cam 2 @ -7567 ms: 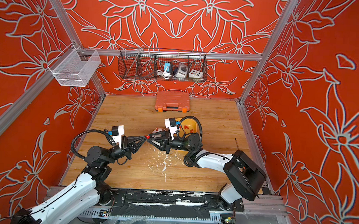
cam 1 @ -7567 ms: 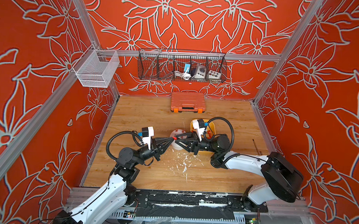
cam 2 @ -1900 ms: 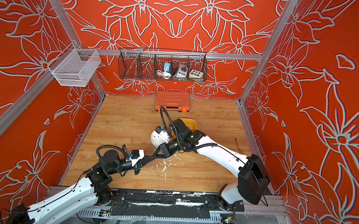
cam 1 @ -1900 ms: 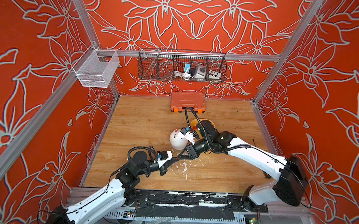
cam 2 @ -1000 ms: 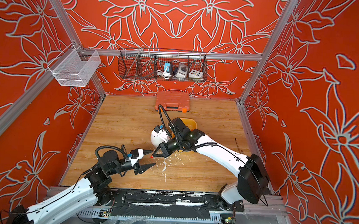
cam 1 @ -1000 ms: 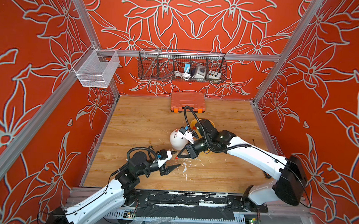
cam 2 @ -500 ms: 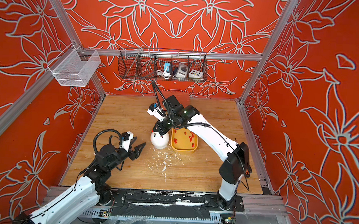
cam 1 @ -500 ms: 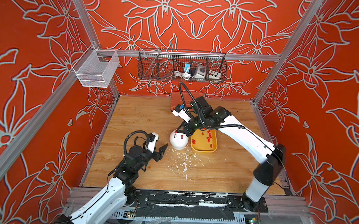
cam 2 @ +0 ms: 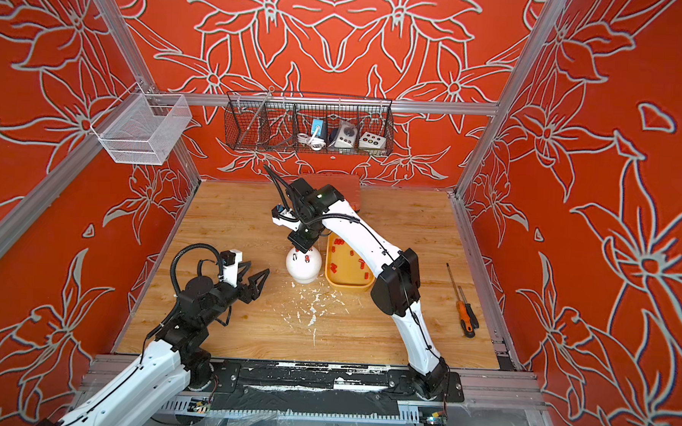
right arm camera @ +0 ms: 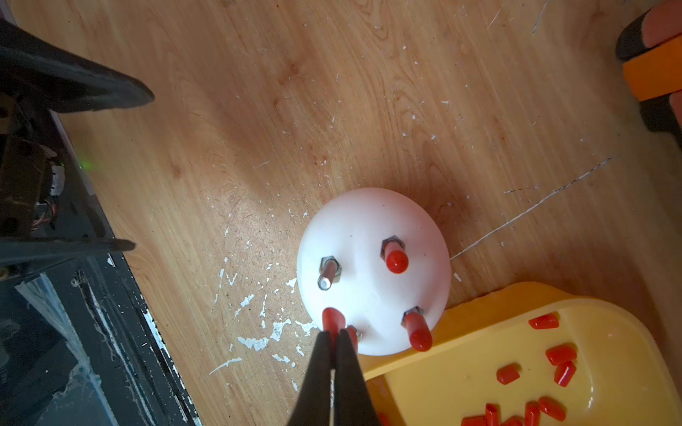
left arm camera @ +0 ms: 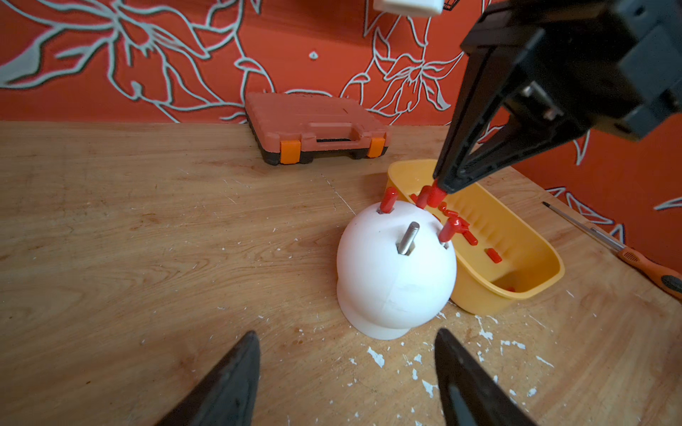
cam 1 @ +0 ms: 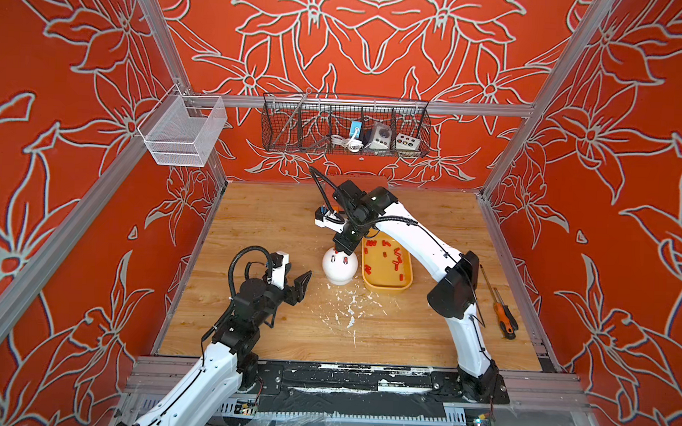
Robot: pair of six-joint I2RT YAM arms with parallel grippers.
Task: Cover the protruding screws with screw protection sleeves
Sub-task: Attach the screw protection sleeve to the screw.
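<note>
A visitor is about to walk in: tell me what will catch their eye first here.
The white dome at mid-table: red sleeves stick up from it, while one grey screw stands bare. Just above it the right gripper's fingers pinch another red sleeve, beside a yellow tray of spares.

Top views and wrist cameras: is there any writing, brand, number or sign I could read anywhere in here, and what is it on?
No text can be read in any view.
Orange tool case: no lettering can be made out on its lid.
Things in the wire basket: any labels are too small to read.
Screwdriver: handle too small to show any brand.
Yellow tray: no print shows.
</note>
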